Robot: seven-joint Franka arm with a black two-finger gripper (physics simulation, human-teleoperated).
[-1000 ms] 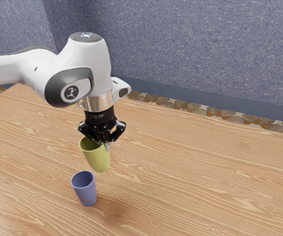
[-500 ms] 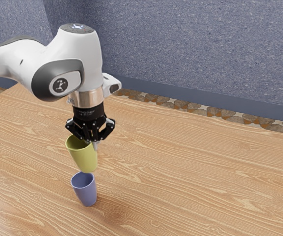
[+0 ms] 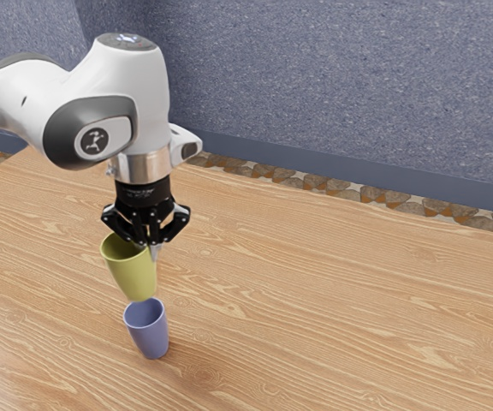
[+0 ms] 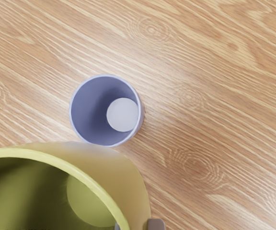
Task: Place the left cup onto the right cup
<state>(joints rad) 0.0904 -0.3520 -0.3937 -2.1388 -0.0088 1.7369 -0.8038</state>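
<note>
end effector [image 3: 148, 239]: fingers pinched shut on the green cup [image 3: 129, 269] at its rim
green cup: held tilted, just above the blue cup [image 3: 146, 329]
blue cup: upright on the counter [image 3: 358, 291]

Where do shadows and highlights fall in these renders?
Exterior view: soft, even light; the purple cup casts only a faint shadow on the table. Wrist view: the green cup is dark inside on one side, the purple cup's inner wall shaded, its floor pale; no harsh glare.
</note>
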